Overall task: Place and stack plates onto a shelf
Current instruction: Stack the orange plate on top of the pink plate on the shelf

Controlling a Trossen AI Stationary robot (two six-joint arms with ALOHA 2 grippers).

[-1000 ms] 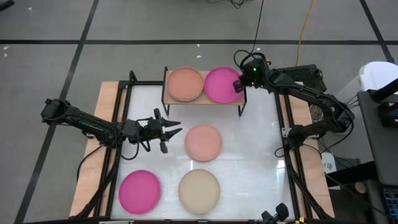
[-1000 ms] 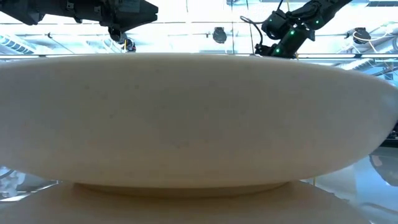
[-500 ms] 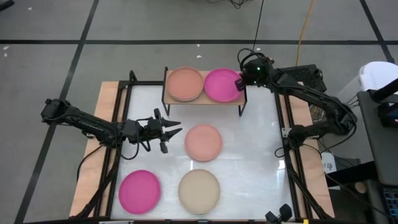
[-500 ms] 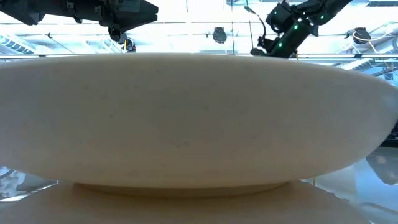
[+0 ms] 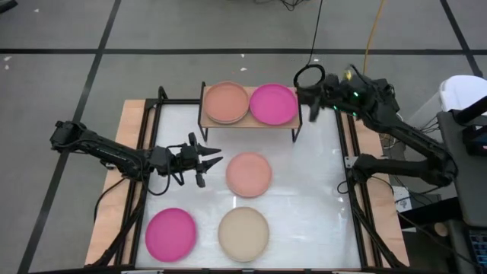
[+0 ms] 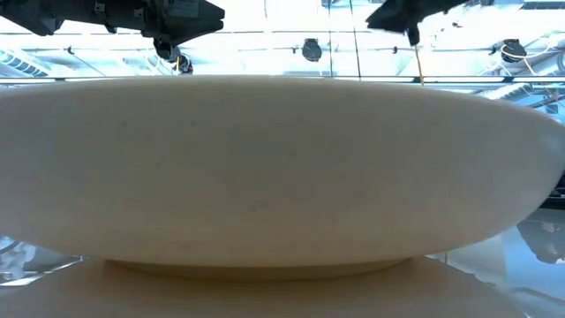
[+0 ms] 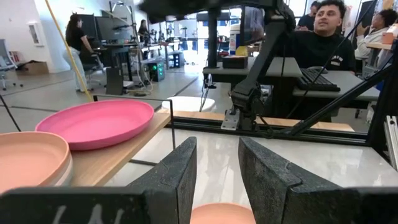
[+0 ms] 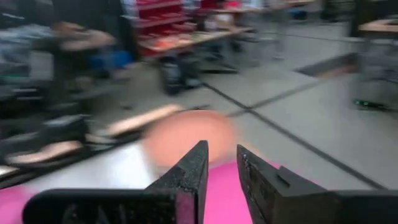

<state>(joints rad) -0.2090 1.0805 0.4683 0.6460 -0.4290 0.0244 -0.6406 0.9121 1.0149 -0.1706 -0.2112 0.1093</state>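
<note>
High view is showing the right gripper [image 5: 310, 106] hanging just right of the shelf [image 5: 251, 123], fingers slightly apart and holding nothing, the magenta plate [image 5: 273, 103] lying on the shelf beside the peach stack [image 5: 227, 103]. The left gripper [image 5: 213, 156] is waiting, fingers parted, near the pink plate [image 5: 249, 173] on the desk [image 5: 319, 198]. Next pick should probably approach a rim low and level.

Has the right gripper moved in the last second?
Yes. The right gripper has pulled back off the magenta plate, past the shelf's right end.
</note>
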